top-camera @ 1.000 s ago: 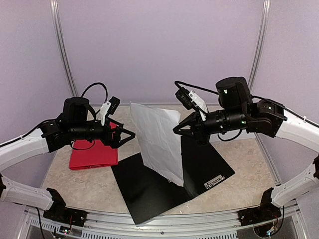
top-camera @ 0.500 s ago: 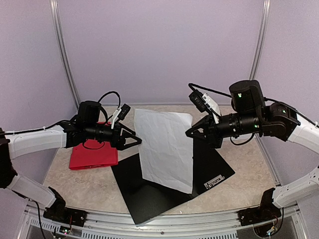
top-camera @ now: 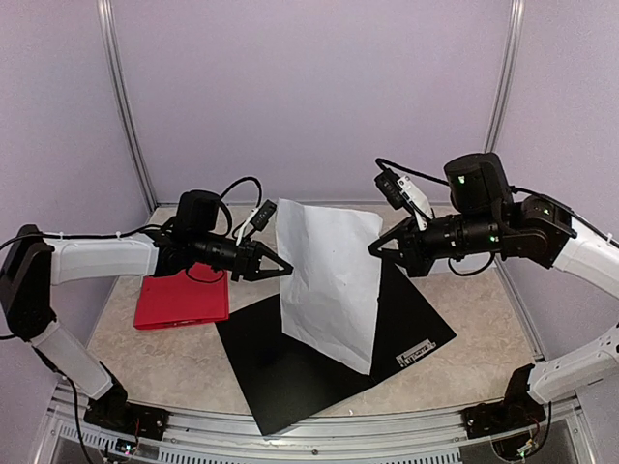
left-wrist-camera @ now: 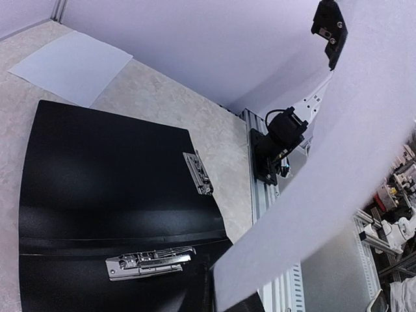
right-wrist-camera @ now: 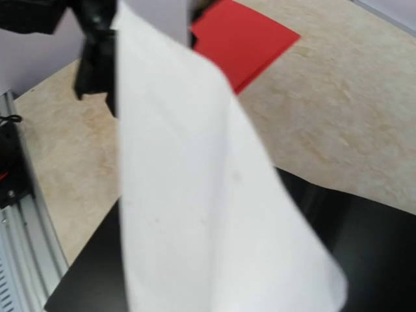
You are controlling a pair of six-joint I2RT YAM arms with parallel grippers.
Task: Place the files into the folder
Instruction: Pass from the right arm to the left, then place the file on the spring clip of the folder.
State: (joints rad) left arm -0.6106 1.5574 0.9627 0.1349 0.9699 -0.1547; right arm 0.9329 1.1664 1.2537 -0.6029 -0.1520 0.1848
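A white sheet [top-camera: 329,280] hangs almost upright between 2 arms over an open black folder [top-camera: 280,377] on the table [top-camera: 174,358]. The sheet's long axis runs top to bottom, and its lower corner dips to the folder's middle. The right gripper [top-camera: 379,249] is clamped tight on the sheet's top right corner. The left gripper [top-camera: 286,270] meets the left edge lower down, and its jaws appear drawn nearly together on the paper. The folder lies straight below both grippers, and its clip [left-wrist-camera: 149,261] shows in the left wrist view. Laying the sheet flat would likely mean swinging its top down toward the right half. The right arm holds the higher edge, so it looks better placed to lead. A spare sheet [left-wrist-camera: 71,64] lies on the table beyond the folder, and a red folder [top-camera: 182,300] sits to the left.
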